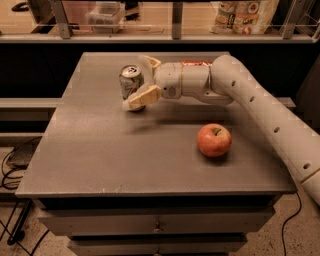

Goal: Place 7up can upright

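Observation:
The 7up can (pixel 130 82), silver-topped with a pale green and white label, stands nearly upright on the grey table (pixel 100 145) at the back left of centre. My gripper (pixel 141 80) reaches in from the right and is open around the can. One cream finger (pixel 141 97) lies across the can's lower front and the other finger (pixel 149 62) sits behind it. The can's base is at or just above the tabletop; I cannot tell whether it touches.
A red apple (pixel 214 140) sits on the table to the right of centre, in front of my arm (pixel 260 105). An orange-red can (pixel 196 63) lies behind my wrist. A shelf rail with bags and a container (pixel 105 14) runs behind the table.

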You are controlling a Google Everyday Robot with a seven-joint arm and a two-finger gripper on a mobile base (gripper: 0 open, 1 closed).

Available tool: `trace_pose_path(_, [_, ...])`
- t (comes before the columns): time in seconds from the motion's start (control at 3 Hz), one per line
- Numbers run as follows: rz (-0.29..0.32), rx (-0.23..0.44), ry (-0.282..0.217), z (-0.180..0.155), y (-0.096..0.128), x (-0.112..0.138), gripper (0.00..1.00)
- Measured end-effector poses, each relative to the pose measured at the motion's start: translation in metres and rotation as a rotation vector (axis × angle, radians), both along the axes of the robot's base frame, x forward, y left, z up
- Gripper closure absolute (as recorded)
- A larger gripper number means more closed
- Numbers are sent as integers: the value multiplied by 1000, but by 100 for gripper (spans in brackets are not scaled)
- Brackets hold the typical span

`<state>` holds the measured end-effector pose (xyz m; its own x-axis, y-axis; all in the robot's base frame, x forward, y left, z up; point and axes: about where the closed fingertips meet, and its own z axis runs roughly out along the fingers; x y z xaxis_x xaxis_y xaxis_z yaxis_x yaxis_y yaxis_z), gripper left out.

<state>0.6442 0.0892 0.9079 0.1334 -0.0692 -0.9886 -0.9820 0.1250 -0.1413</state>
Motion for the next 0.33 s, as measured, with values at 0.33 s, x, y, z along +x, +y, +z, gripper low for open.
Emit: trace_pose_path(0.33, [0, 0, 0, 0, 0, 0, 0])
